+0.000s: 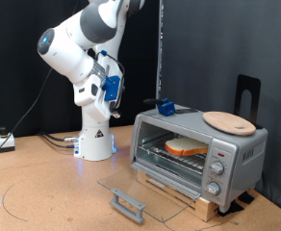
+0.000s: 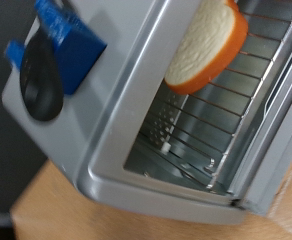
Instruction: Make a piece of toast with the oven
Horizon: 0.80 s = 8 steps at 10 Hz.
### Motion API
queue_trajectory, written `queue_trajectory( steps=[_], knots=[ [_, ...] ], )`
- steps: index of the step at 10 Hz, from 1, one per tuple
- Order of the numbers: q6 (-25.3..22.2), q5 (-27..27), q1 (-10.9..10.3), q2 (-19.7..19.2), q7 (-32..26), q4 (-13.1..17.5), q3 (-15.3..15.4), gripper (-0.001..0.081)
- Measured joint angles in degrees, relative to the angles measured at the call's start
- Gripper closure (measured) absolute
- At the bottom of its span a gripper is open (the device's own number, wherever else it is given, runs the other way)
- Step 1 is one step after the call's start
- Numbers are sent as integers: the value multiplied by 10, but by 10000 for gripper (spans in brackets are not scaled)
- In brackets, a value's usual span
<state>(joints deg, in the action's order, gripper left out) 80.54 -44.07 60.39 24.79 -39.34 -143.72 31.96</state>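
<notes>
A round board (image 1: 229, 122) and a blue object (image 1: 166, 107) lie on the oven (image 1: 239, 149), whose glass door (image 1: 133, 186) hangs open over the table (image 1: 44, 192). Pale, brown-crusted toast (image 1: 187, 147) rests on the rack (image 2: 221, 110). The pincer's state cannot be told.

The oven (image 1: 198, 149) stood with its glass door (image 1: 139, 192) folded down flat, leaving the mouth open from the front, though the bread slice (image 1: 186, 146) filled much of the wire rack (image 2: 221, 110) and the door handle (image 1: 127, 203) jutted down.
</notes>
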Motion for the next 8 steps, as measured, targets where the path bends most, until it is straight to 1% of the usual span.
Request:
queue_trajectory(
  steps=[1, 2, 3, 4, 5, 6, 7, 8],
  knots=[
    [14, -25, 7, -14, 63, 1, 6, -3],
    [33, -46, 16, -34, 111, 1, 8, -3],
    [48, -50, 25, -58, 125, 6, 8, -3],
    [60, -46, 34, -80, 125, 13, 7, -3],
    [61, -43, 39, -110, 125, 30, 5, -3],
    [61, -43, 39, -109, 125, 28, 6, -3],
    [61, -30, 39, -111, 126, 28, 6, -3],
    [74, -14, 42, -119, 136, 28, 6, -3]
  ],
)
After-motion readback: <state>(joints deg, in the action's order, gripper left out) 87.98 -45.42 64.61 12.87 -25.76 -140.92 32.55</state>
